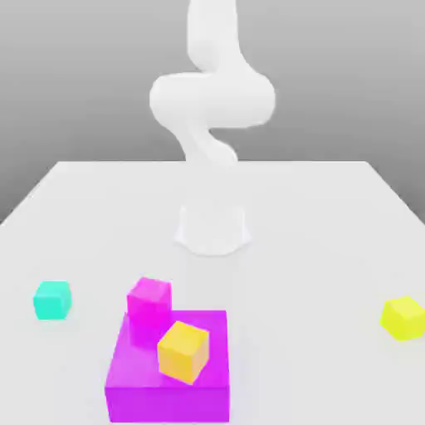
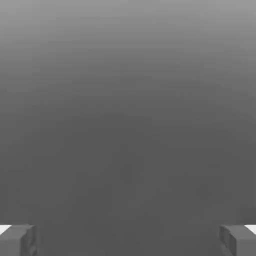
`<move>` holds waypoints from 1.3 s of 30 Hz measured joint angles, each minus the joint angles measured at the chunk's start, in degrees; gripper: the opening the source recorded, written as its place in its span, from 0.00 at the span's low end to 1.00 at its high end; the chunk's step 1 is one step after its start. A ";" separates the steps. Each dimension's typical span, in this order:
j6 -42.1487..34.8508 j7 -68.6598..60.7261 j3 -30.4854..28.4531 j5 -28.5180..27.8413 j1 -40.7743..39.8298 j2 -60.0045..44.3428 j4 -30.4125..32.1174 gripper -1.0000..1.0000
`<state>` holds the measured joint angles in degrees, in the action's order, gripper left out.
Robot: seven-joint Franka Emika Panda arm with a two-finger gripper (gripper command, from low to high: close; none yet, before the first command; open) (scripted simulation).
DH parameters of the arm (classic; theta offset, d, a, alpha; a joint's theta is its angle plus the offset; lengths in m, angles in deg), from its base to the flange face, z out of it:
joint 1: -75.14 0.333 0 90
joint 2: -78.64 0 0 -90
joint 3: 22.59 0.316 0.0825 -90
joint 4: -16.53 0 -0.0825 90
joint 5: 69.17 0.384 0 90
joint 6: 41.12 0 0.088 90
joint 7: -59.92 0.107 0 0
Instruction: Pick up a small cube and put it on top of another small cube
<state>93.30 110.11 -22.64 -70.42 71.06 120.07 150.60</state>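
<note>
On the white table lie several small cubes. A cyan cube (image 1: 51,300) is at the exterior view's left and a yellow cube (image 1: 403,317) at its far right. An orange cube (image 1: 183,351) rests on top of a large magenta block (image 1: 166,398) near the front. A small magenta cube (image 1: 149,300) stands at that block's back left corner. In the hand view my gripper (image 2: 128,240) is open, its two grey fingertips (image 2: 17,240) far apart with nothing between them, facing plain grey background. The white arm (image 1: 212,100) rises from its base.
The arm's round base (image 1: 212,228) stands mid-table behind the large block. Bare white table (image 1: 315,249) stretches between the block and the yellow cube, and between the base and the cyan cube.
</note>
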 joint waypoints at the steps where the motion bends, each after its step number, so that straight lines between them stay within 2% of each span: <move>1: 1.16 1.87 -0.10 -0.55 -1.71 -1.90 1.00 0.50; 12: 12.65 20.37 -3.70 -5.16 -17.94 -21.28 11.01 0.50; 19: 20.06 29.88 -8.97 -5.10 -25.49 -33.44 17.38 0.50; 22: 23.32 32.27 -11.38 -2.70 -29.10 -38.68 20.15 0.50; 25: 26.53 32.82 -12.22 2.27 -32.64 -43.96 22.89 0.50; 29: 32.59 29.34 -8.78 8.88 -35.01 -52.02 22.45 0.50; 32: 37.59 27.17 -5.05 11.76 -38.08 -58.23 21.31 0.50; 33: 38.44 26.87 -4.39 12.10 -38.67 -59.26 21.11 0.00; 39: 38.95 26.86 -4.03 12.12 -39.00 -59.78 21.01 0.00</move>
<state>132.25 136.97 -26.67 -58.30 32.06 60.29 171.62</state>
